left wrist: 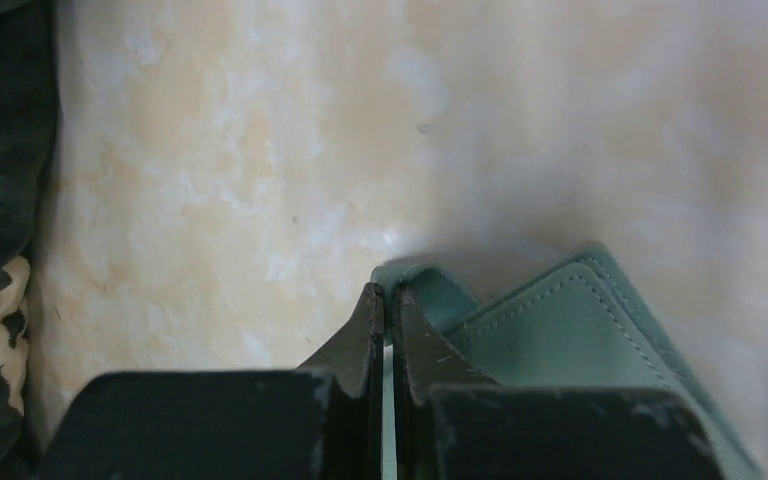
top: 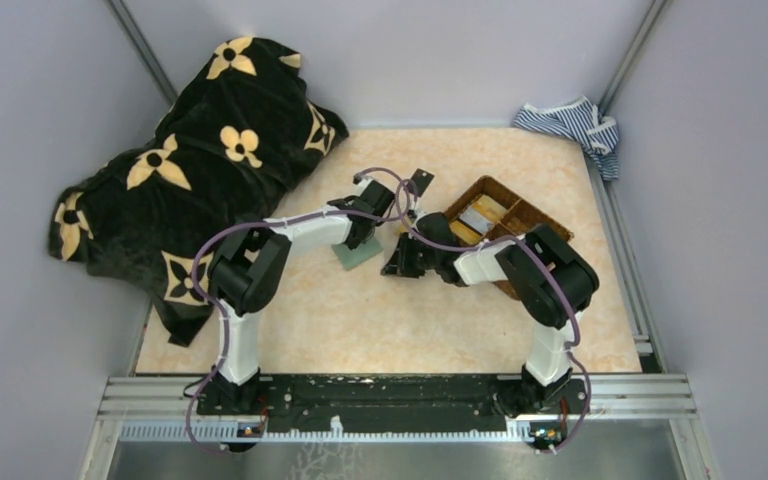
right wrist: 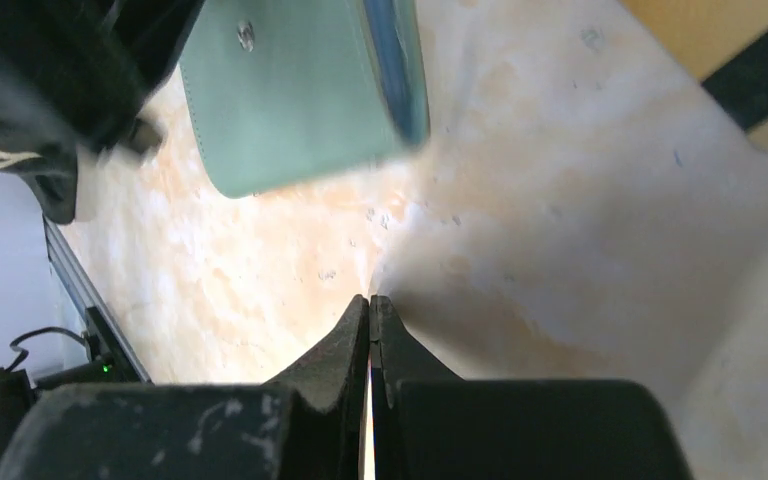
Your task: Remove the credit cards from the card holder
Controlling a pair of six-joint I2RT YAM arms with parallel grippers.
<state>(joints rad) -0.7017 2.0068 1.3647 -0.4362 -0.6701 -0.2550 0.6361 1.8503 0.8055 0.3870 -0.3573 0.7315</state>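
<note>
The card holder [top: 358, 256], a sage-green wallet, lies on the table's middle, partly under my left gripper [top: 368, 238]. In the left wrist view that gripper [left wrist: 388, 292] is shut on the raised edge of the card holder's [left wrist: 570, 340] flap. My right gripper [top: 392, 265] hovers just to its right. Its jaws [right wrist: 371, 298] are shut with nothing showing between them, and the card holder [right wrist: 290, 100] lies ahead to the left. One pale grey-white credit card [top: 476, 217] lies in the brown basket. The holder's pockets are hidden.
A brown divided basket [top: 532, 215] stands right of centre, with a gold card [top: 465, 232] in it. A black card [top: 420, 182] lies behind the grippers. A black flowered cloth [top: 200, 160] covers the far left, and a striped cloth [top: 570, 125] lies at the far right.
</note>
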